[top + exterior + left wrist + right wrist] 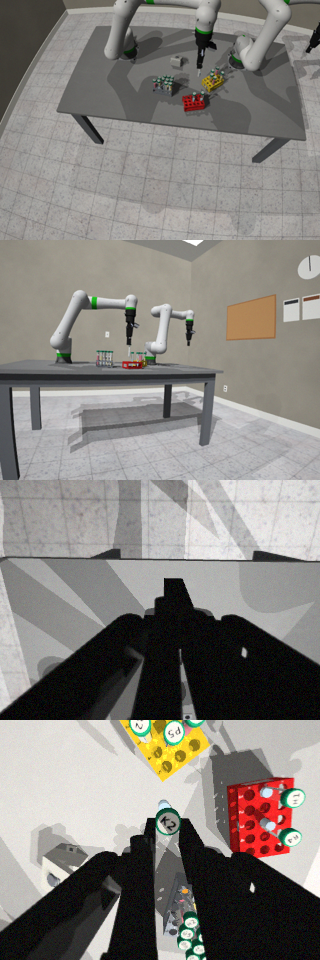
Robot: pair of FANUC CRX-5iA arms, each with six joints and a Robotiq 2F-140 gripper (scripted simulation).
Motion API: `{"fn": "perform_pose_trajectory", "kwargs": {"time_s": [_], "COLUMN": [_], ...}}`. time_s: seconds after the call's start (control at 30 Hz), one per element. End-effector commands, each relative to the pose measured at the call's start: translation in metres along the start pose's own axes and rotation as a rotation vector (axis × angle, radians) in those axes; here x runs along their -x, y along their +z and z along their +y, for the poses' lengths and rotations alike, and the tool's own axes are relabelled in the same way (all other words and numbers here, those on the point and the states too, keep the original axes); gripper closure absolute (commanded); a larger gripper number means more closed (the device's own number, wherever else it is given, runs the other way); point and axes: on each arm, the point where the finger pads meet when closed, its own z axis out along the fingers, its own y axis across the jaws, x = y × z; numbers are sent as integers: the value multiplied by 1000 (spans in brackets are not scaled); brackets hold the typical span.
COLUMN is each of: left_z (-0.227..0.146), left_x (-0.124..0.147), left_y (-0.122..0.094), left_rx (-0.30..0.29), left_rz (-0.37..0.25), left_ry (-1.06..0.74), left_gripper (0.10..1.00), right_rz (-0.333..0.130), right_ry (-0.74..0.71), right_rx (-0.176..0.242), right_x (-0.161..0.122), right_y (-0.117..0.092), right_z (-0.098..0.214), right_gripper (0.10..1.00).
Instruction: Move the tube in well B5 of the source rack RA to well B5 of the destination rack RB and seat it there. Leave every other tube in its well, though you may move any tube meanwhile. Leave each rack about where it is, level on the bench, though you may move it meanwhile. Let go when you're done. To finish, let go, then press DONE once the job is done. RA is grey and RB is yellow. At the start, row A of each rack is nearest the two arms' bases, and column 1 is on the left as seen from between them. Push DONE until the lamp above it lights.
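My right gripper (199, 68) (128, 344) (167, 832) is shut on the upper end of a clear tube (199, 73) (129, 351) with a green cap marked K2. The tube hangs nearly upright above the bench, between the grey and yellow racks. Grey rack RA (162, 93) (104, 366) holds many green-capped tubes. Yellow rack RB (217, 87) (171, 756) stands angled and holds several tubes; its wells nearest the tube in the right wrist view are empty. My left gripper (188, 344) (172, 593) is shut and empty, away from the racks. Well B5 of either rack cannot be read clearly.
A red rack (194, 109) (232, 817) with two tubes stands near the yellow rack, towards the front edge. A pale box (176, 61) (64, 869) with a round button (53, 880) stands behind the grey rack. Its lamp (71, 849) looks dark.
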Motion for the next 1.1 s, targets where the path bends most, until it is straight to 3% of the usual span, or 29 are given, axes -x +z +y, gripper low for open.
{"fn": "perform_pose_trajectory", "kwargs": {"time_s": [0.0, 0.3, 1.07], "left_z": [0, 0, 0], "left_x": [0, 0, 0], "left_y": [-1, -1, -1], "left_rx": [0, 0, 0], "left_rz": [2, 2, 2], "left_ry": [0, 0, 0], "left_gripper": [999, 999, 999], "right_rz": [2, 2, 2], "right_ry": [0, 0, 0], "right_rx": [1, 1, 1], "right_x": [-5, -21, -40], "right_y": [-1, -1, -1], "right_z": [-7, -32, -7], "right_gripper": [999, 999, 999]}}
